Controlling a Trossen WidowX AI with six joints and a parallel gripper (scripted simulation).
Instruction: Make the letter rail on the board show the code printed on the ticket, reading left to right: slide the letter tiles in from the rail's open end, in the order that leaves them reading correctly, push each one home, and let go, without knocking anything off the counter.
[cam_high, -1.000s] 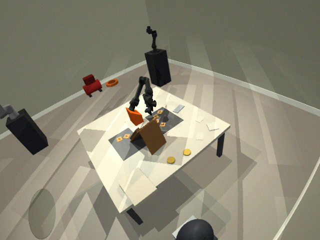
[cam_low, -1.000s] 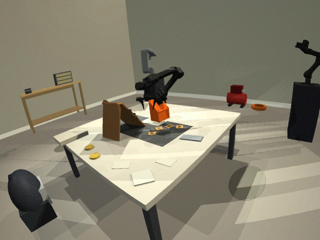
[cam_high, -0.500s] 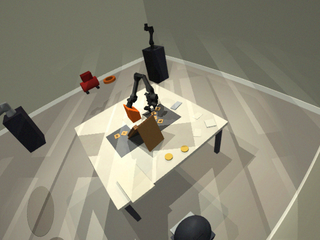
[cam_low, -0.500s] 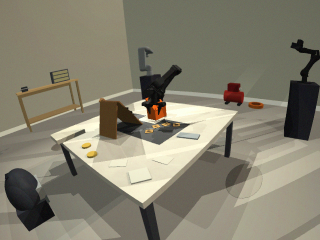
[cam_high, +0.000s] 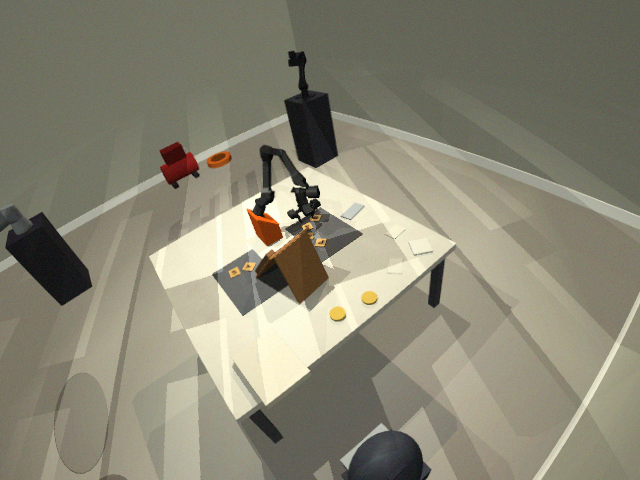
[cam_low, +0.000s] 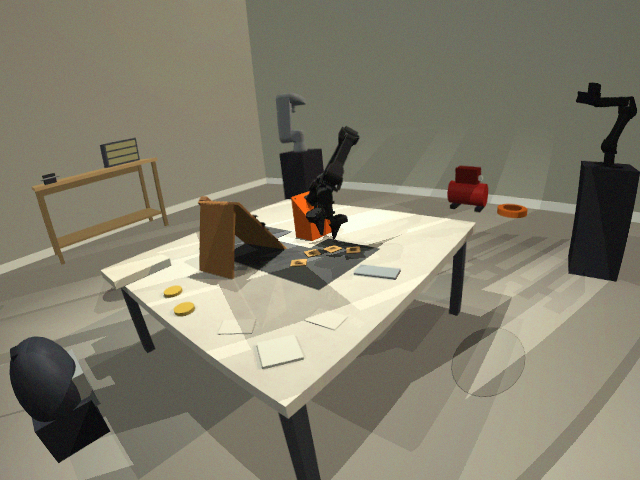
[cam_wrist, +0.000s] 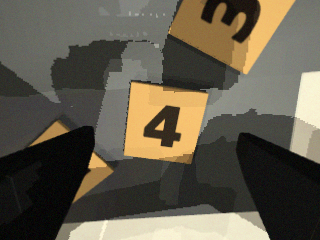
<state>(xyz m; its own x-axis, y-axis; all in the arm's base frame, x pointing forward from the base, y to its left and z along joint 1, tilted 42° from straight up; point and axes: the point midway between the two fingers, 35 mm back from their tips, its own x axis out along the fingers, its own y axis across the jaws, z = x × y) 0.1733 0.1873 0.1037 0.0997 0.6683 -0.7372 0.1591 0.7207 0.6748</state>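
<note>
The pincer (cam_high: 306, 215) (cam_low: 327, 231) (cam_wrist: 166, 138) is released, its fingers standing well apart with nothing gripped. In the wrist view, a tile marked 4 (cam_wrist: 166, 122) lies below the pincer, framed between its fingers and slightly tilted. Beside that, a tile marked 3 (cam_wrist: 232, 25) is cut by the top edge of the view, while another tile (cam_wrist: 97, 172) is partly hidden behind the left-hand finger in the picture; its mark cannot be read.

Under the pincer is a dark mat (cam_high: 338, 237) (cam_low: 320, 276), carrying four tiles near it in the exterior view. Near the pincer, an orange block (cam_high: 266, 227) (cam_low: 302, 222) stands at the arm's foot. To the pincer's left in the exterior view is the brown board (cam_high: 305, 268) (cam_low: 217, 240), leaning like a tent; its rail cannot be made out. Beyond the board from the pincer, two more tiles (cam_high: 234, 272) (cam_high: 249, 266) lie on dark matting.

On the pale desk (cam_high: 206, 248) (cam_low: 403, 222), a grey slab (cam_high: 353, 210) (cam_low: 377, 271) lies past the mat from the pincer. Farther from it are two yellow discs (cam_high: 369, 297) (cam_low: 184, 308) and a thick pale square (cam_high: 420, 246) (cam_low: 279, 351). Farthest off, on the floor, sit a red machine (cam_high: 179, 167) (cam_low: 467, 192) and an orange ring (cam_high: 211, 162) (cam_low: 512, 214).
</note>
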